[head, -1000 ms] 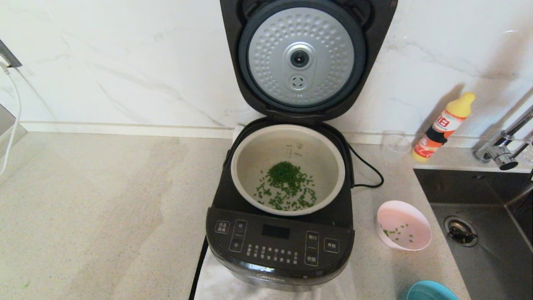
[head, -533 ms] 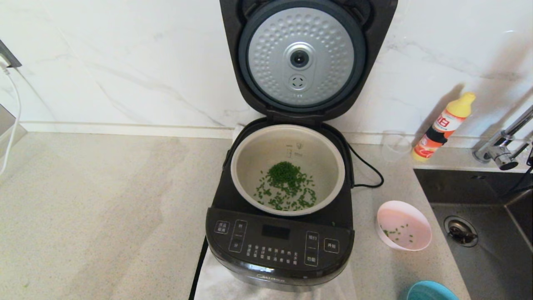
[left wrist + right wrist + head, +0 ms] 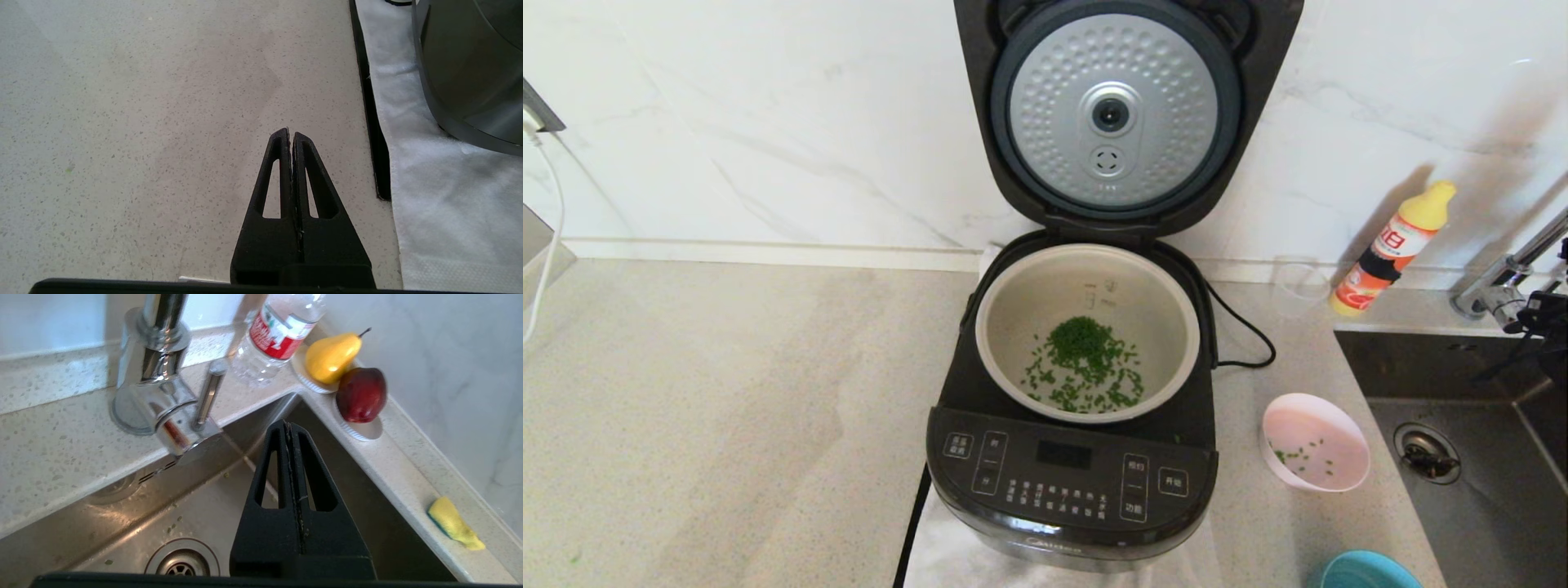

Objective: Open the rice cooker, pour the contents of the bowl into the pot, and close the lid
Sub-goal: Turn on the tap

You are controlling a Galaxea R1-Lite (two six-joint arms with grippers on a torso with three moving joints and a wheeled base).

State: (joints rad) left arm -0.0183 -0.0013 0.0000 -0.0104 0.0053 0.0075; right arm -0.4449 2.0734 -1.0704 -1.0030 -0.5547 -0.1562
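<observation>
My right gripper is pressed shut on nothing, hanging over the sink to the right of the rice cooker. My left gripper is likewise shut and empty, parked above the counter left of the cooker. The lid stands upright; the pot holds green bits. A pink bowl sits right of the cooker.

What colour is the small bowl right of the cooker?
Pale pink bowl, clearest in the head view.

Left gripper closed above speckled counter; rice cooker on white mat.
</observation>
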